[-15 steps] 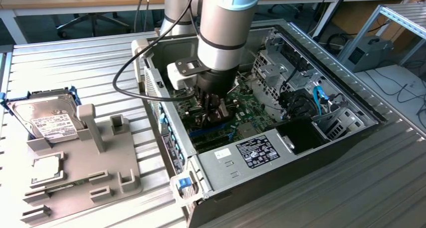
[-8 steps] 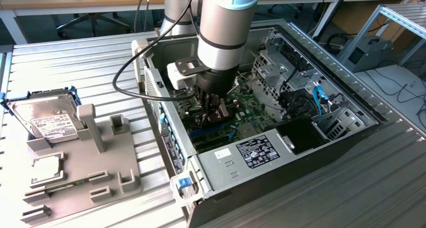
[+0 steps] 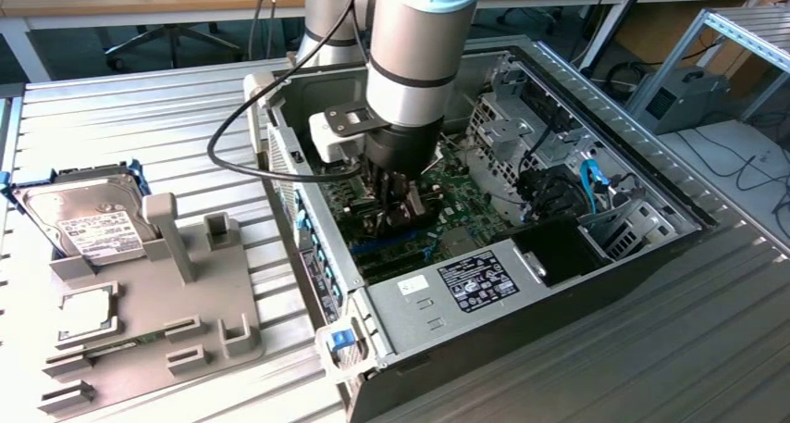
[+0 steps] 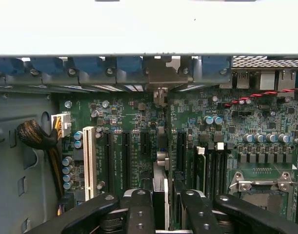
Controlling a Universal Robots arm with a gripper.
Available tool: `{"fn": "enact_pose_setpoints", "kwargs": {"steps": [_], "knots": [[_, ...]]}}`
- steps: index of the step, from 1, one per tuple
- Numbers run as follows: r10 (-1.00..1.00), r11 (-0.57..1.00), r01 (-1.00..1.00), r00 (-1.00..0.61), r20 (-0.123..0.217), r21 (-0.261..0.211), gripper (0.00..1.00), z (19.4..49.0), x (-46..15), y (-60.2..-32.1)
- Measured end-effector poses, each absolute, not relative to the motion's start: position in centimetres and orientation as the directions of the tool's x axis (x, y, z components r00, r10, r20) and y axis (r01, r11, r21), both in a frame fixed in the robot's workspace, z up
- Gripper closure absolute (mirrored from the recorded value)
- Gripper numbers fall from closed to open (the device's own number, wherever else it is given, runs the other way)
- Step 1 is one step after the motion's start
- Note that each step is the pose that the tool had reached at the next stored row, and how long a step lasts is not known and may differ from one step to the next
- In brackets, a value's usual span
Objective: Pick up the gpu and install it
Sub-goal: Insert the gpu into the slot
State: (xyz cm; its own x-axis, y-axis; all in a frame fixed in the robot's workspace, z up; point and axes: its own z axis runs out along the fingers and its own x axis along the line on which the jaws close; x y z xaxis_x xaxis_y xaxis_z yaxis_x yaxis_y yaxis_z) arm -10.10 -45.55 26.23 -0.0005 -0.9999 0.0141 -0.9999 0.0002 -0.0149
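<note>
Starting at the exterior view's left, I see a hard drive (image 3: 84, 221) standing in a grey fixture tray (image 3: 240, 344) on the slatted table, and to its right the open computer case (image 3: 642, 256) with my arm reaching down inside. My gripper (image 3: 398, 221) is partly closed, its fingers (image 4: 139, 209) clamped on the gpu (image 4: 161, 195), which I see edge-on between them. The card stands upright over the motherboard (image 4: 236, 122), lined up among the expansion slots, its bracket end toward the case's rear wall.
</note>
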Motion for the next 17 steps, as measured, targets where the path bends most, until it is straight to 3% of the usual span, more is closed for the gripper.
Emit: {"fn": "enact_pose_setpoints", "kwargs": {"steps": [2, 4, 17], "knots": [[-1.000, 0.000, -1.000, -0.001, 0.013, -0.015, 0.73, 26.2, -10.1, -45.5], [-1.000, 0.001, -1.000, 0.000, -0.010, -0.016, 0.73, 26.0, -10.3, -45.4], [-1.000, 0.016, -1.000, -0.016, -0.009, -0.009, 0.73, 25.7, -10.3, -45.3]]}}
